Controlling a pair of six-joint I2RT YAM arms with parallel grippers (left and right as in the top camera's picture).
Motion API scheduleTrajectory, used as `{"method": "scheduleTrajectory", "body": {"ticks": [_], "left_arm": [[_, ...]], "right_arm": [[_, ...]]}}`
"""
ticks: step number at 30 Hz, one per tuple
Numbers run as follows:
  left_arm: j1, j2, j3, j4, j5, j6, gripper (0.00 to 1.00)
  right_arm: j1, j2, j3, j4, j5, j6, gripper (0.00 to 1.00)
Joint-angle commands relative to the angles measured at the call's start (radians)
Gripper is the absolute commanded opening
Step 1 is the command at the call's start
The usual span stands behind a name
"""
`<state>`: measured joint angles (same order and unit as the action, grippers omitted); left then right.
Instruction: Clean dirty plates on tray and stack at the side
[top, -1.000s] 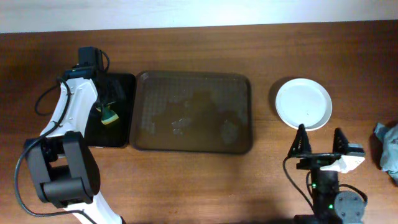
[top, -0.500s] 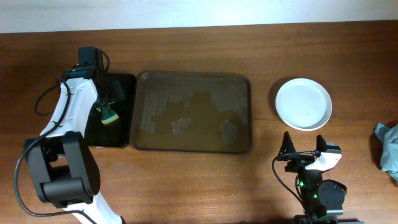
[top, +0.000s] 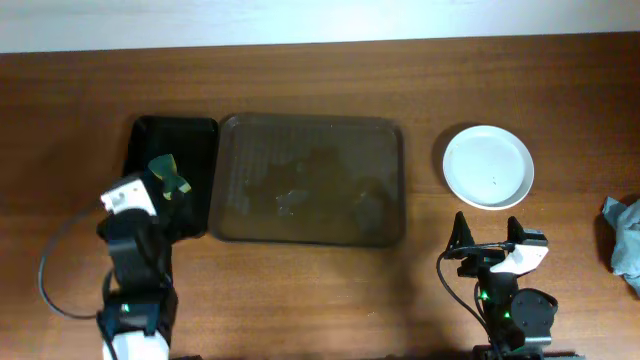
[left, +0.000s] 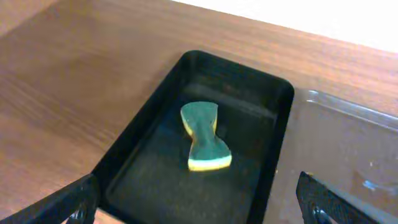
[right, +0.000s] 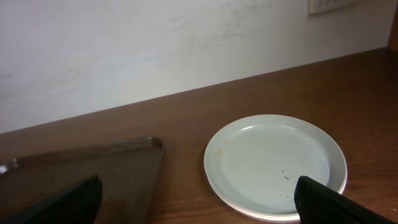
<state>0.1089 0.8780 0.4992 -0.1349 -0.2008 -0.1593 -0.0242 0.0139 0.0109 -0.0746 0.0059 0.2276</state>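
sponge (left: 205, 138) in black tray (left: 245, 158), plates (top: 488, 166) beside tray (top: 310, 180)

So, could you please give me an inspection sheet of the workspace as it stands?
Surface: brown wooden table.
Job's things: tray holds no plates, wet marks; plates stacked to its right.
Clutter: sponge in black tray; grey cloth at right edge.
Grippers: left gripper open, empty; right gripper open, empty.
Cables: black loops beside both grippers.
Surroundings: white wall.
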Motion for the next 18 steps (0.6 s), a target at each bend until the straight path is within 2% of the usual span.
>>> {"method": "scheduleTrajectory", "body": {"ticks": [1,3,5,7,9,10,18], "left_arm": [[0.003,-0.312,-0.264,0.229,0.093,0.149,0.99],[0.003,-0.502,-0.378,0.247,0.134,0.237,0.99],[0.003,-0.649,-0.444,0.235,0.135,0.237,0.99],[-0.002,-0.755,-0.472,0.164,0.134,0.264,0.99],[-0.034,-0.876,-0.49,0.064,0.135,0.373,0.99],[-0.043,-0.873,-0.49,0.055,0.134,0.401,0.99],[-0.043,-0.873,-0.49,0.058,0.134,0.4,0.99]], "right_arm": [[0.005,-0.005,-0.005,-0.005,-0.001,-0.007,0.98],[0.005,-0.005,-0.005,-0.005,-0.002,-0.006,0.98],[0.005,-0.005,-0.005,-0.005,-0.002,-0.007,0.98],[0.005,-0.005,-0.005,-0.005,-0.001,-0.007,0.99],[0.005,-0.005,-0.005,-0.005,-0.002,-0.007,0.98],[0.005,-0.005,-0.005,-0.005,-0.002,-0.007,0.98],[0.005,-0.005,-0.005,-0.005,-0.001,-0.007,0.98]]}}
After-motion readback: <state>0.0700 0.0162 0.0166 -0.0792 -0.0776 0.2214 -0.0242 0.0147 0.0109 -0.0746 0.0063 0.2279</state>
